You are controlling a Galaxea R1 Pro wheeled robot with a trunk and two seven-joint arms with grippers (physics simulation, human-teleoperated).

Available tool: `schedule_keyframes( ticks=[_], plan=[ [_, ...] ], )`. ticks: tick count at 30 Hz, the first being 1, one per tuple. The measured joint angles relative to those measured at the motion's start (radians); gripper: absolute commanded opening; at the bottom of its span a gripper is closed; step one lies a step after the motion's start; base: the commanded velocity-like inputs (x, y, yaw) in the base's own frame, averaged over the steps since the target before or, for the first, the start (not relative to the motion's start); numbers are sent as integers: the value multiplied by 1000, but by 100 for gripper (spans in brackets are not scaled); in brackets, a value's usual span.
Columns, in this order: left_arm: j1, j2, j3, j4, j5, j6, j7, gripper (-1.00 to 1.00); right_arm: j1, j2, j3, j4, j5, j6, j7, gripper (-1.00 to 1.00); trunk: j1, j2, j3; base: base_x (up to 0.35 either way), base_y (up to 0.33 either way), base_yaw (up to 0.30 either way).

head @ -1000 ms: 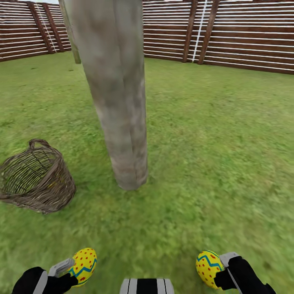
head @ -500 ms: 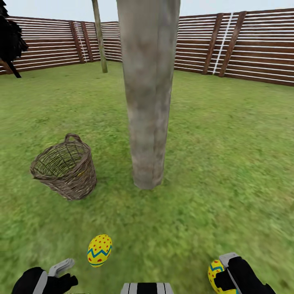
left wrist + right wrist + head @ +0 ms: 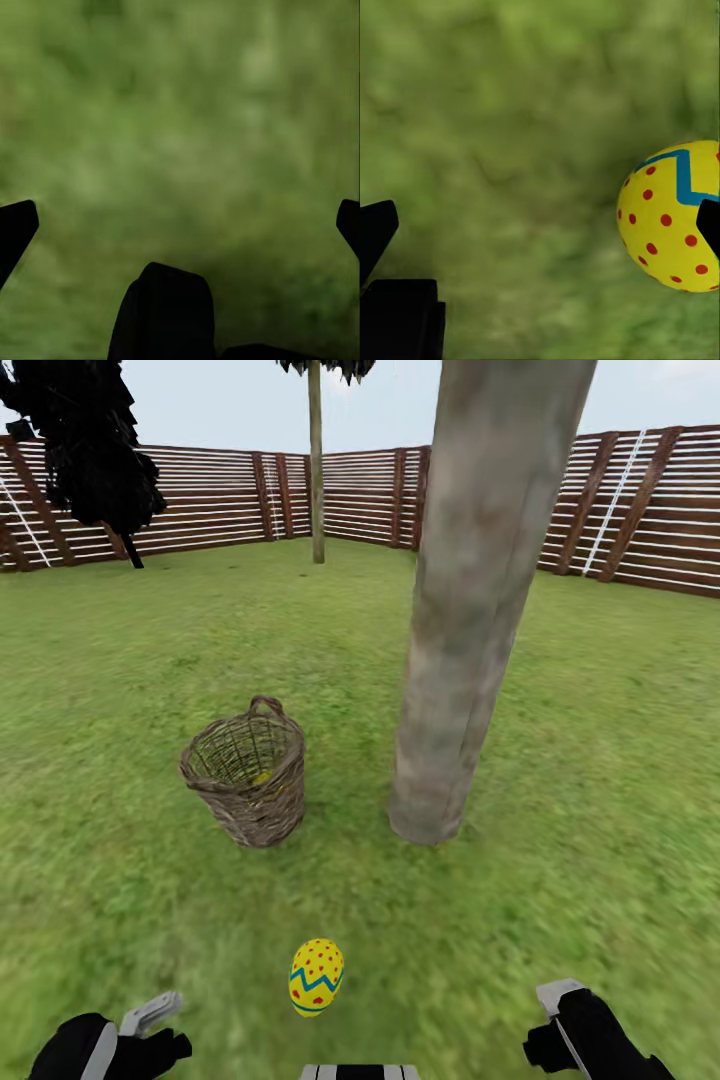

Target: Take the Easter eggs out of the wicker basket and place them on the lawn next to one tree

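One Easter egg [image 3: 316, 977], yellow with red dots and a blue zigzag, lies on the lawn [image 3: 600, 780] in front of the tree [image 3: 470, 620] with the thick pale trunk. My left gripper [image 3: 152, 1028] is open and empty over the grass [image 3: 180, 135]. My right gripper [image 3: 556, 1015] is open too. A second Easter egg [image 3: 673, 217] sits against one of its fingertips [image 3: 709, 223], off to the side of the gap. The wicker basket [image 3: 245, 780] stands upright left of the trunk, and a yellow patch [image 3: 262, 777] shows inside it.
A wooden slat fence [image 3: 200, 500] rings the garden. A thin-trunked tree [image 3: 316, 470] stands at the back, a dark conifer [image 3: 85, 450] at the back left. Open grass stretches right of the trunk and around the basket.
Both grippers have opened. The left gripper's egg now lies on the grass, and the right gripper's egg no longer shows beside it in the head view. The camera has moved, shifting the whole picture.
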Motion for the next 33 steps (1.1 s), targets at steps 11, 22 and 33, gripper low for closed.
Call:
schedule_keyframes(
  ticks=[11, 22, 33],
  plan=[
    [0, 0, 0, -2, -1, 0, 0, 100, 0, -2, -2, 0, -1, 0, 0, 100, -5, 3, 47, 0, 335, 285],
    [0, 1, 1, -17, -1, 1, 0, 100, 0, -1, -2, 0, 0, 0, 0, 100, -10, 5, 96, 0, 335, 285],
    [0, 2, 4, -20, -1, 2, 1, 100, 0, -2, -5, -1, 0, 0, 0, 100, -15, 8, 144, 10, 334, 284]
  ],
)
